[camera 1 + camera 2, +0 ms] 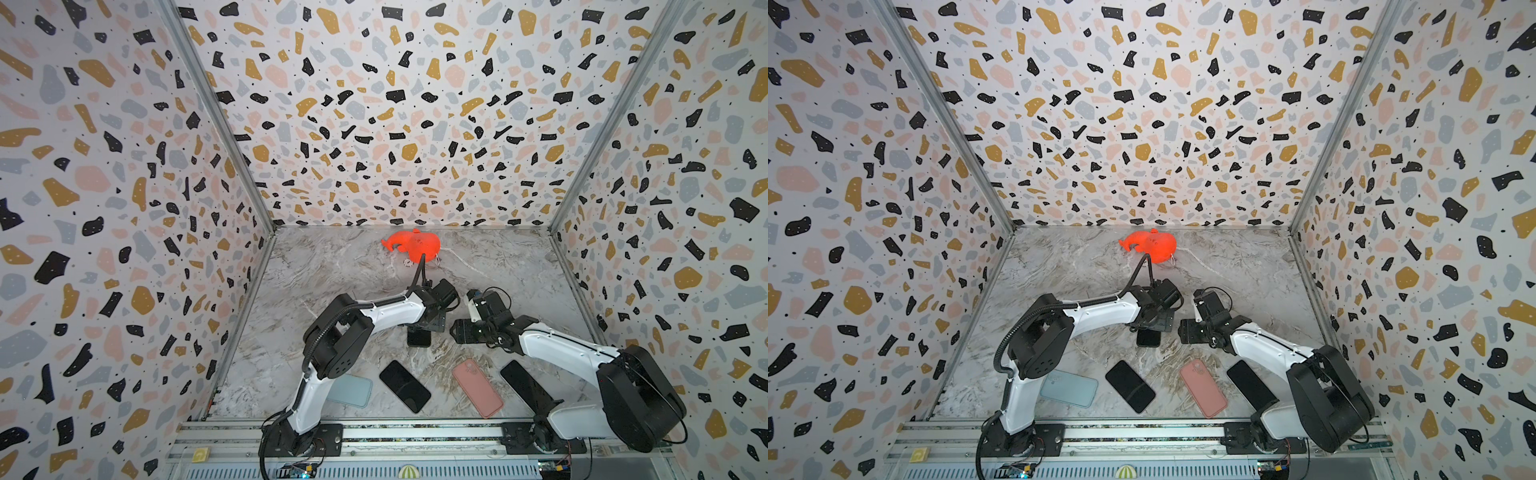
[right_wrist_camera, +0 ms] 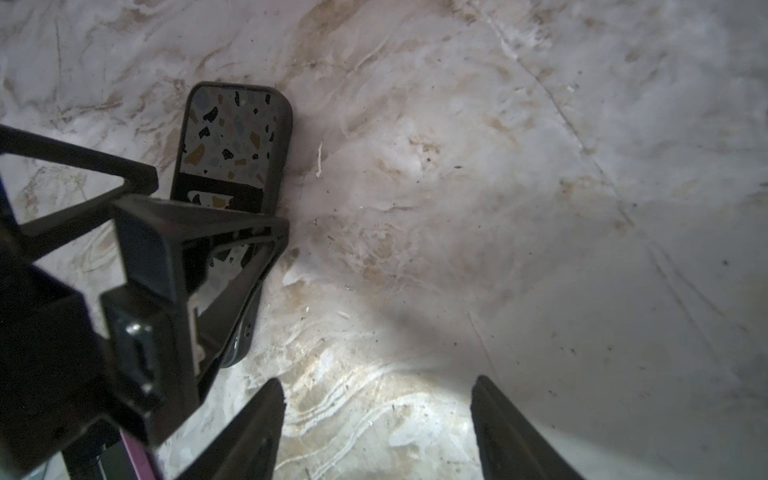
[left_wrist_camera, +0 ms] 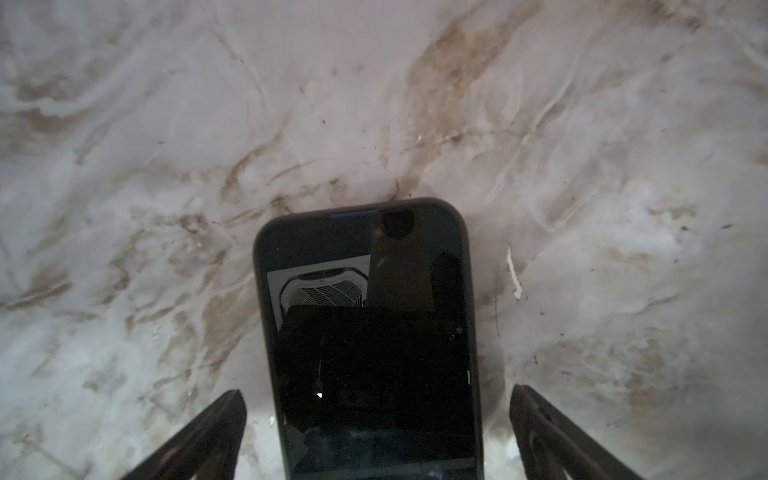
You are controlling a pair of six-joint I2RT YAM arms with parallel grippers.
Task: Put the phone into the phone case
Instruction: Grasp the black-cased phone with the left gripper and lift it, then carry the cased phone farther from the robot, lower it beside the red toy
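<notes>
A black phone [image 3: 370,332] lies screen up on the marble table, with what looks like a dark grey case [image 3: 468,266] as a rim around it. My left gripper [image 3: 376,399] is open and straddles the phone's middle, with a gap on each side. In both top views this phone [image 1: 419,338] [image 1: 1148,338] pokes out from under the left gripper [image 1: 432,322]. The right gripper [image 2: 376,399] is open over bare table just right of the phone [image 2: 232,141], holding nothing. In a top view, the right gripper [image 1: 461,330] sits close beside the left one.
Along the front lie a light blue case [image 1: 351,390], a bare black phone [image 1: 404,385], a pink case [image 1: 477,387] and another black phone [image 1: 525,386]. A red soft toy [image 1: 413,245] sits at the back. Patterned walls enclose the table on three sides.
</notes>
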